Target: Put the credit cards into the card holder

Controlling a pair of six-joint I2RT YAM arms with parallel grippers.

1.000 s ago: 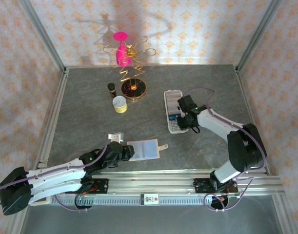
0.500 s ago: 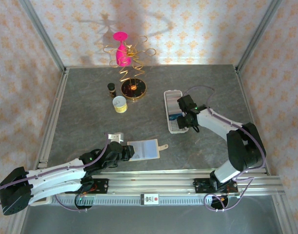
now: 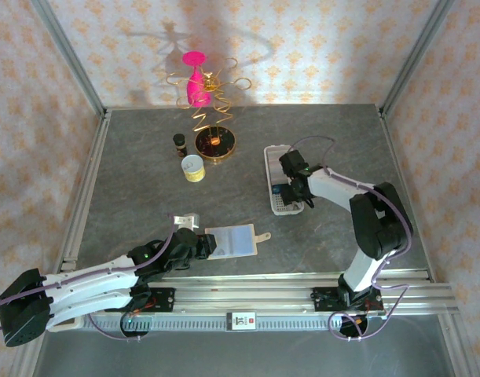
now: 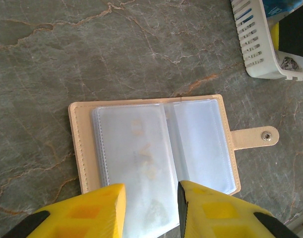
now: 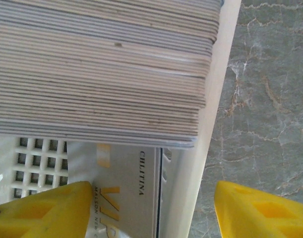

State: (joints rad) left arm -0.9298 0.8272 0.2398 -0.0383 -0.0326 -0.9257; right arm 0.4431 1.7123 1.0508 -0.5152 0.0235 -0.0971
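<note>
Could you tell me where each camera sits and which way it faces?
Top external: above and behind the arms, facing down over the table; both arms show.
Left wrist: faces down on the open wallet; left hand at bottom edge.
Right wrist: faces down on cards in the white tray; right hand below.
Shared: both wrist views catch that tray.

You can read gold "VIP" and black "CHLITINA" on the pale grey plastic card [image 5: 126,198], lying in the white perforated tray [image 5: 22,158], smaller print illegible.
</note>
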